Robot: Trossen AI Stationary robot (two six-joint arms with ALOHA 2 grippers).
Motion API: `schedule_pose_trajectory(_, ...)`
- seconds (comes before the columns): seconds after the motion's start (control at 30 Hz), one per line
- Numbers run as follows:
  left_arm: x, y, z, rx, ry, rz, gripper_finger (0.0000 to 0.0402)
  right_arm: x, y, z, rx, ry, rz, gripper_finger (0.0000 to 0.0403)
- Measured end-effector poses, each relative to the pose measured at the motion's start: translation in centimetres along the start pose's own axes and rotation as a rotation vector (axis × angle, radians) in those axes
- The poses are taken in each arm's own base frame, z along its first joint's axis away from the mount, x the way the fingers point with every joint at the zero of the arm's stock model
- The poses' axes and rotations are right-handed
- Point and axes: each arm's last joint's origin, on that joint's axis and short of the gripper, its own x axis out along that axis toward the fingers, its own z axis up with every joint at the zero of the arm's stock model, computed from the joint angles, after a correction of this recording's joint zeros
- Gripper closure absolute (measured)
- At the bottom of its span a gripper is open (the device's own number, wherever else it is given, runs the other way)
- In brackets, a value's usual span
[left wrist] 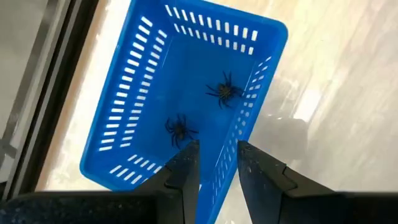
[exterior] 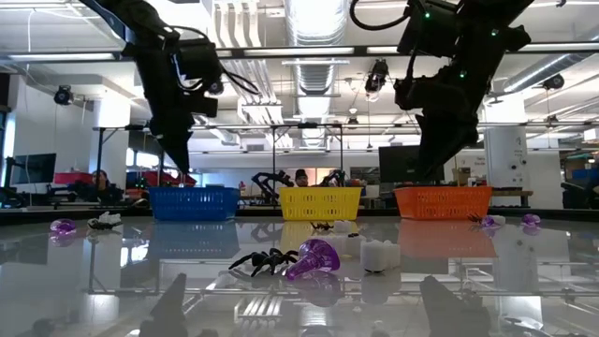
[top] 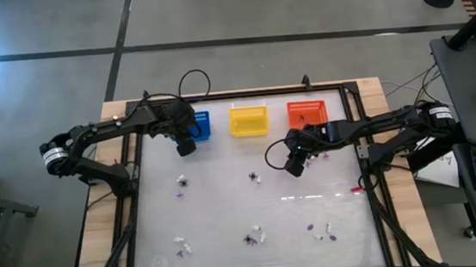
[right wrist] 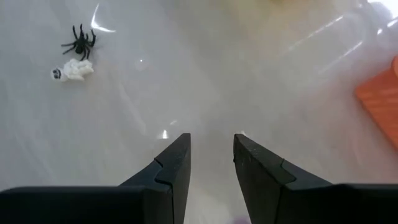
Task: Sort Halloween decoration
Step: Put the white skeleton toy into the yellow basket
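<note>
The Halloween decoration lies scattered on the glossy table: black spiders, whitish and purple pieces point(top: 254, 236), point(top: 182, 183), point(top: 255, 177). Two black spiders point(left wrist: 225, 91), point(left wrist: 180, 129) lie on the floor of the blue basket point(left wrist: 143, 93). My left gripper point(left wrist: 217, 149) hangs open above the near rim of the blue basket point(top: 200, 125), nothing between its fingers. My right gripper point(right wrist: 211, 140) stands open over bare table near the orange basket point(top: 305, 113). A spider point(right wrist: 79, 42) and a white piece point(right wrist: 71, 70) lie ahead of it.
A yellow basket point(top: 248, 120) stands between the blue and orange ones along the table's far edge. A dark metal frame point(top: 132, 203) borders the table. More trinkets lie near the front edge point(top: 181, 245), point(top: 320, 230). The table's middle has free room.
</note>
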Motion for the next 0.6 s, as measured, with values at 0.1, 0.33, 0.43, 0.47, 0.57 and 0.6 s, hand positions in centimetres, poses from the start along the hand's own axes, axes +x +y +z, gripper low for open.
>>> schedule_pose_trajectory(0.1,0.0,-0.2,0.0,0.004,-0.006,-0.032,0.0312,0.0,0.0,0.0,0.047,-0.003,0.002,0.0289)
schedule_pose_trajectory(0.33,-0.8,-1.2,0.1,0.024,-0.058,-0.201,0.0312,-0.1,1.1,0.0,0.033,-0.042,0.043,0.0289)
schedule_pose_trajectory(0.43,-1.3,-1.8,0.0,0.034,-0.072,-0.223,0.0312,-0.2,2.1,-0.5,-0.008,-0.035,0.065,0.0289)
schedule_pose_trajectory(0.47,-1.5,-2.0,0.0,0.043,-0.08,-0.225,0.0312,-0.2,2.6,-0.7,-0.028,-0.035,0.077,0.0289)
schedule_pose_trajectory(0.57,-1.9,-2.2,0.1,0.067,-0.106,-0.227,0.0312,0.2,4.2,-1.3,-0.097,-0.05,0.119,0.0289)
schedule_pose_trajectory(0.6,-2.0,-2.2,0.2,0.068,-0.116,-0.226,0.0312,0.4,4.8,-1.4,-0.117,-0.056,0.133,0.0289)
